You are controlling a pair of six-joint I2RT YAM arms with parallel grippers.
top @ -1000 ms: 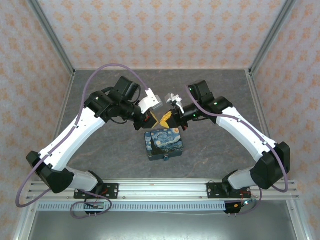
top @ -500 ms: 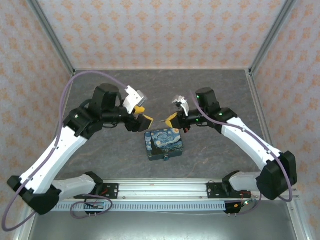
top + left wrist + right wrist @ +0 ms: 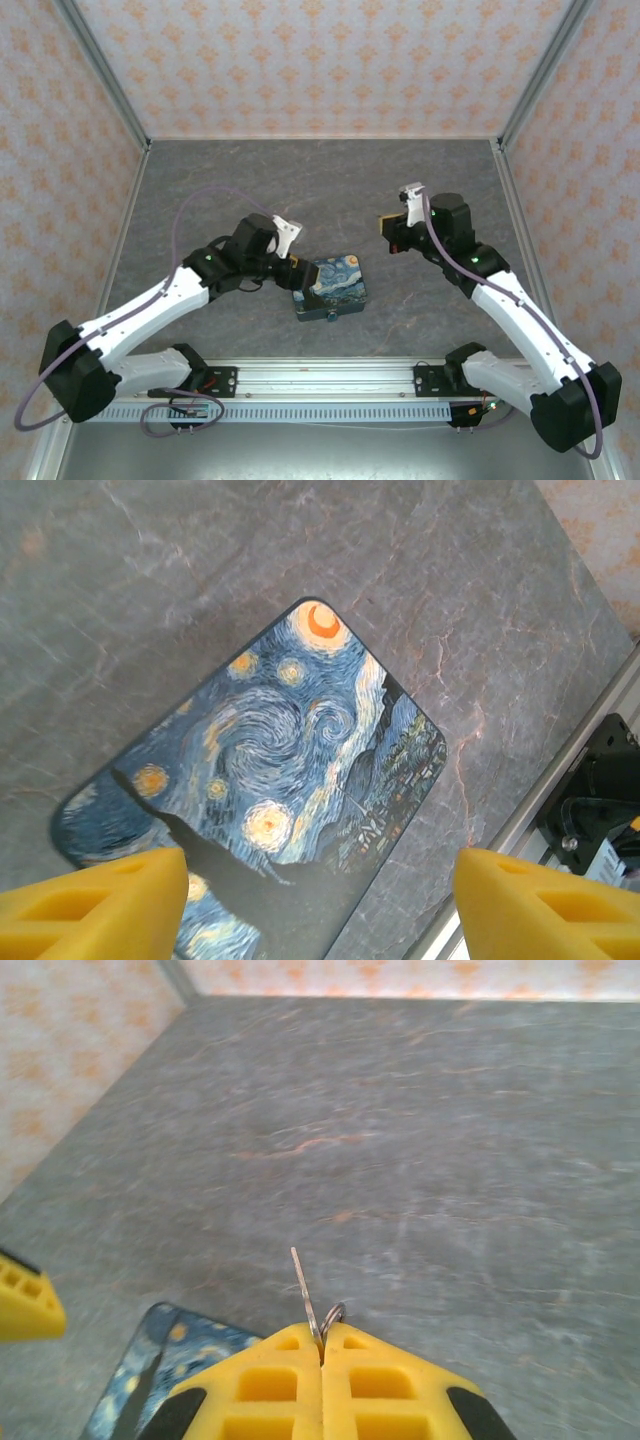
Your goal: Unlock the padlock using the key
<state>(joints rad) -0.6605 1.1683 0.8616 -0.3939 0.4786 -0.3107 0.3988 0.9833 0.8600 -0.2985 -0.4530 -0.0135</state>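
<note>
No readable writing, label, brand name, number or sign can be made out in any view. The nearest thing to a marking is the painted night-sky print on the lid of the box [image 3: 280, 770]: blue swirls, yellow stars and an orange crescent toward 12 o'clock of the lid in the left wrist view. It carries no legible lettering.

Blue-and-yellow starry swirls cover the box [image 3: 280, 740], the table [image 3: 450, 1110] is veined grey, the key [image 3: 305, 1295] silvery.
</note>
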